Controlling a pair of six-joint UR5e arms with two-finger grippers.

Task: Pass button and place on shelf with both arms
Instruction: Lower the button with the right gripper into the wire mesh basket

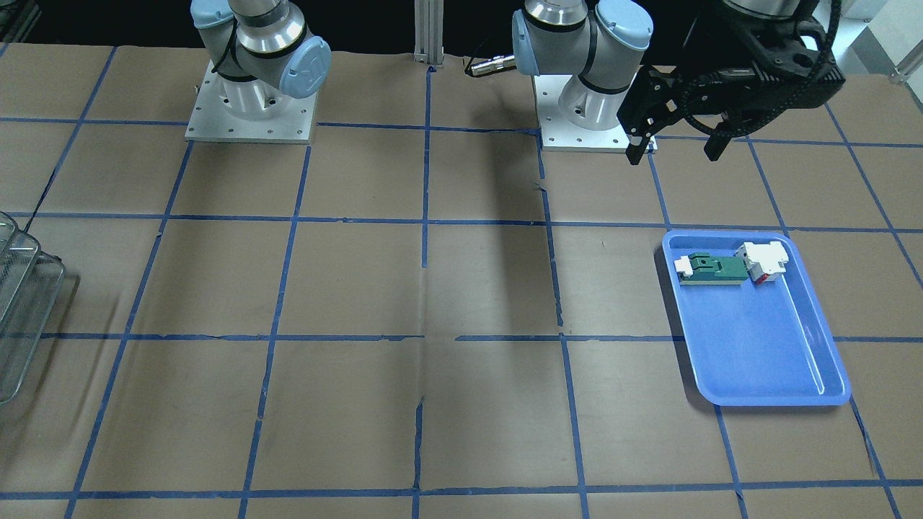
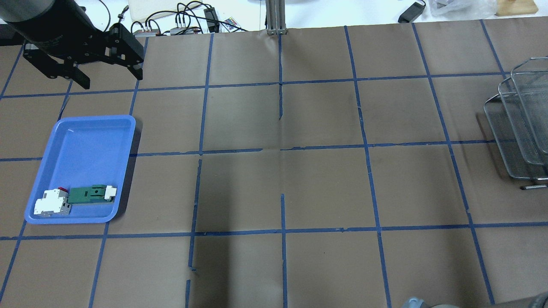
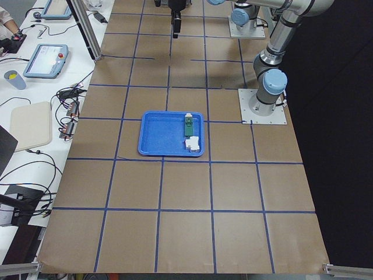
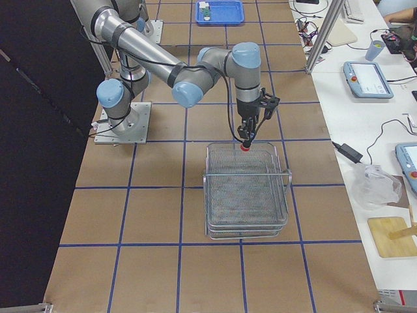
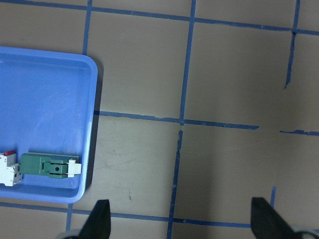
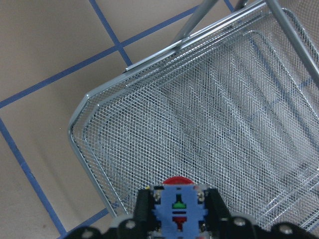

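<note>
My right gripper (image 6: 177,201) is shut on the button (image 6: 177,182). Its red cap points down, and it hangs just above the near rim of the silver wire shelf (image 6: 224,114). In the exterior right view the button (image 4: 244,147) sits at the tip of the right gripper (image 4: 248,134), over the shelf's (image 4: 247,195) edge nearest the robot. My left gripper (image 2: 111,78) is open and empty. It hovers beyond the blue tray (image 2: 85,145), and also shows in the front view (image 1: 674,148) and the left wrist view (image 5: 182,219).
The blue tray (image 1: 764,346) holds a green-and-white flat block (image 1: 714,267) and a white-and-red block (image 1: 763,261) at one end. The shelf (image 2: 522,124) stands at the table's right edge. Brown paper with blue tape lines covers the table.
</note>
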